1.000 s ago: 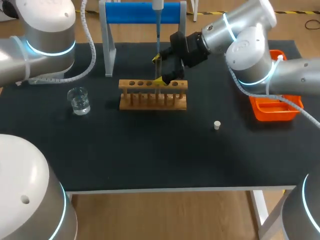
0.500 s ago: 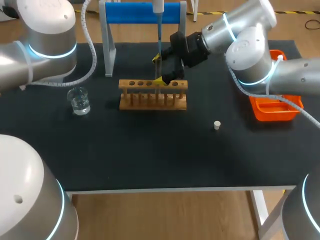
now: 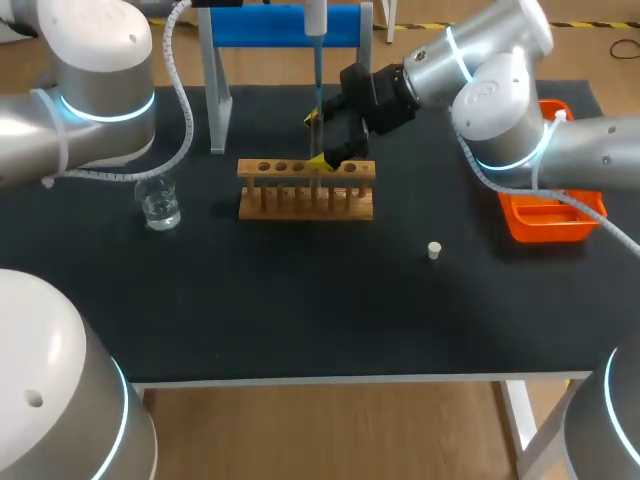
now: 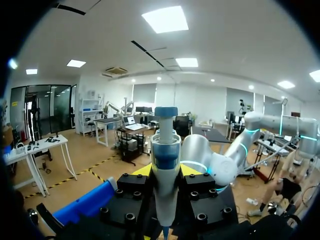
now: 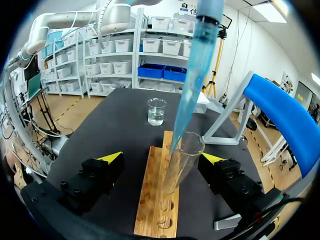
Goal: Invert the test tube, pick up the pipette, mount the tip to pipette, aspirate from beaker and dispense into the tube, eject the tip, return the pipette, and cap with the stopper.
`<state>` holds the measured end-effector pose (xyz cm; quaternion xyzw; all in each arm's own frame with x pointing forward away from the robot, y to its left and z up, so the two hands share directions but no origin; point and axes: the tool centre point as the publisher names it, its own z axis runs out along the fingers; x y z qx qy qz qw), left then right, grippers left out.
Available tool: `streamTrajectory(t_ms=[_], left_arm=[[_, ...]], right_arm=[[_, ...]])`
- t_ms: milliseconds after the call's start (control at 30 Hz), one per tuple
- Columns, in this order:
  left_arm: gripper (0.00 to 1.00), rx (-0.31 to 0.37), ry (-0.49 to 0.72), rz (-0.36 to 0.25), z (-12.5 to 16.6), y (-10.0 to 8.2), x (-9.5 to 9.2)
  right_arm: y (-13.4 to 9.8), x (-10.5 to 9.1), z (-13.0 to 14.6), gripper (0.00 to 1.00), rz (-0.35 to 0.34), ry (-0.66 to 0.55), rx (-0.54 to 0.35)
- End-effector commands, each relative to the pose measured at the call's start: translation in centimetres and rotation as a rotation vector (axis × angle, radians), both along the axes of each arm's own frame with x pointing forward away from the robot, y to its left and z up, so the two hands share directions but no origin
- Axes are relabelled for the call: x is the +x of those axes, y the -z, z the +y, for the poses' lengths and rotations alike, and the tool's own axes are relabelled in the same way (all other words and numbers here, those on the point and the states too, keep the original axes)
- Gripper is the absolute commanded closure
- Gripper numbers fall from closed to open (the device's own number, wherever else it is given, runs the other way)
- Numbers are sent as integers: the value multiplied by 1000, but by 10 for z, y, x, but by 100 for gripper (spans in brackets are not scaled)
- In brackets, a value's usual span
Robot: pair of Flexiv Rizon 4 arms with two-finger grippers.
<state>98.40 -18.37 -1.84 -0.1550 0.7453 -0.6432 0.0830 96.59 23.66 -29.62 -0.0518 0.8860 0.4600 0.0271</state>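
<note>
Surface (image 3: 300, 300) black, carrying wooden rack (image 3: 305, 200), beaker (image 3: 158, 200) of clear liquid, white stopper (image 3: 434, 250), orange tray (image 3: 550, 225) | test tube (image 5: 177, 165) upright in rack | right claw (image 5: 162, 158) spread wide astride test tube, not touching | left claw (image 4: 166, 171) pinching pipette (image 4: 165, 150) upright | blue tip (image 5: 192, 75) pointing down near test tube mouth

Head view looks down from behind over the whole surface (image 3: 300, 310); right wrist view, close above the rack (image 5: 148, 196), shares it; left wrist faces the room.
</note>
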Motion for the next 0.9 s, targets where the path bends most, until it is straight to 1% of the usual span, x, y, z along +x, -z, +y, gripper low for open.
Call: streamTrajectory(t_ms=[33,367,567,767,900], left_arm=[[100,-3,3,-1,0,3,2],[100,13,-7,-5,3,9,5],[100,26,-19,-21,3,9,7],[100,25,-22,-29,3,7,10],[100,24,-25,-40,3,2,11]], right_arm=[[-1,0,-1,0,2,-2,-3],[-1,0,-1,0,2,-2,-3],[-1,0,-1,0,2,-2,-3],[-1,0,-1,0,2,-2,-3],[-1,0,-1,0,2,-2,-3]])
